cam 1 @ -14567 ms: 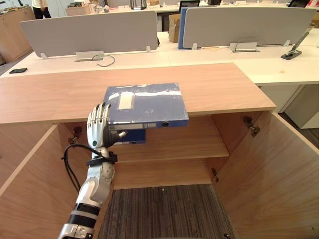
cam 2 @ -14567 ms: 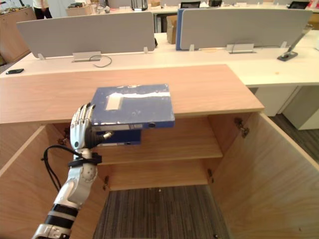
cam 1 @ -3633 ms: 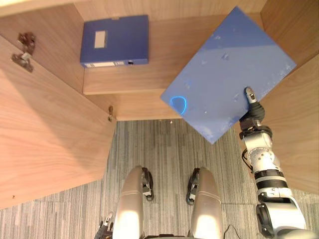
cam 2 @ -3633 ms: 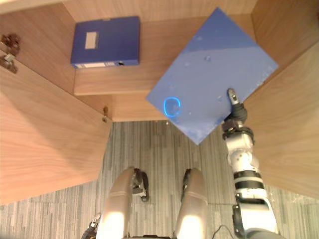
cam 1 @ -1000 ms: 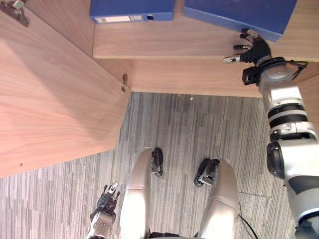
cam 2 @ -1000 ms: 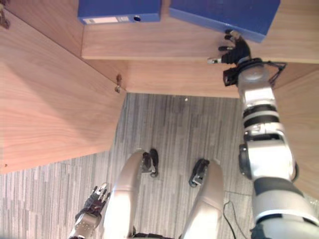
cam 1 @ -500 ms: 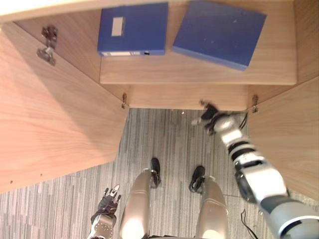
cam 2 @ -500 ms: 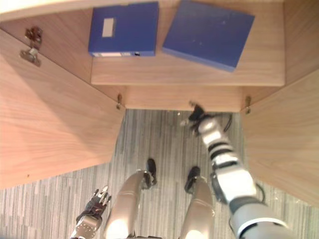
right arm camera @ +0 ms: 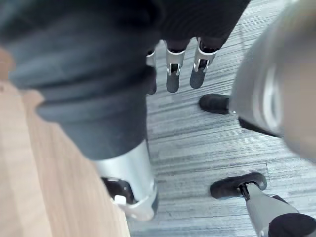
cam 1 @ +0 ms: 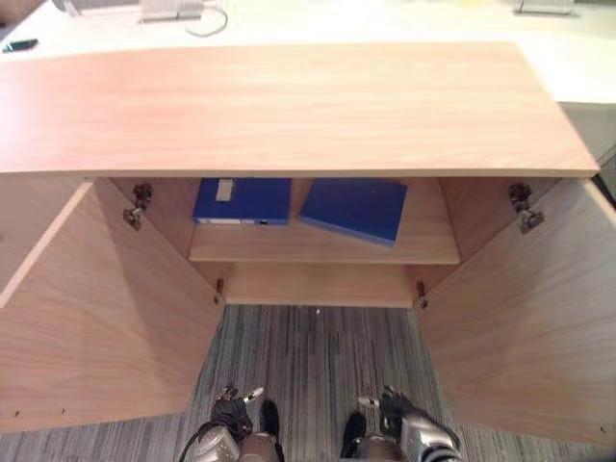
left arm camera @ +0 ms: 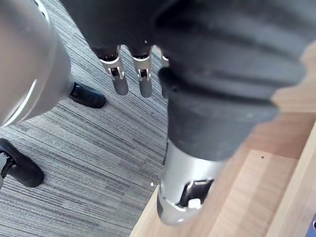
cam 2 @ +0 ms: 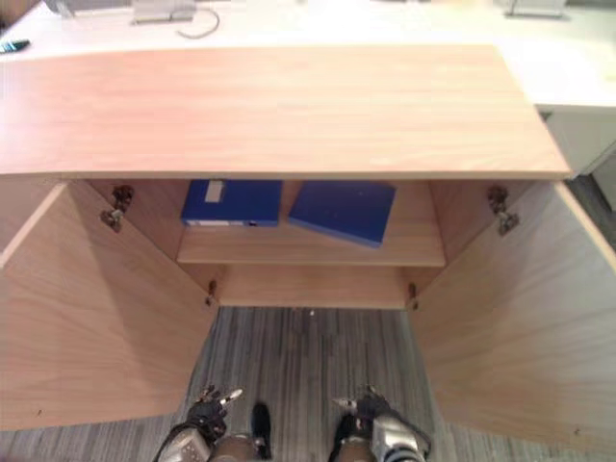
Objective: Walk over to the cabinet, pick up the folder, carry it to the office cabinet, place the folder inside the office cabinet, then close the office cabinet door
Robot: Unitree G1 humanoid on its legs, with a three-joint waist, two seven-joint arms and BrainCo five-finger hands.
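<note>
The plain blue folder [cam 1: 354, 209] lies flat and slightly askew on the right half of the shelf [cam 1: 423, 252] inside the open office cabinet. A second blue folder [cam 1: 241, 200] with a white label lies to its left. Both cabinet doors, left [cam 1: 96, 318] and right [cam 1: 525, 318], stand wide open. My left hand [cam 1: 231, 409] and right hand [cam 1: 395, 404] hang low over the carpet, well short of the shelf. In the wrist views the left hand's fingers [left arm camera: 131, 74] and the right hand's fingers [right arm camera: 182, 64] are straight and hold nothing.
The bare wooden cabinet top [cam 1: 289, 106] spans the view, with white desks behind it, a dark phone [cam 1: 19, 44] and a cable [cam 1: 207, 19]. Grey striped carpet [cam 1: 318, 356] lies between the two open doors.
The view has tilted up to take in the cabinet top. My right hand has dropped from near the shelf's edge down to my side. The folder lies where it was.
</note>
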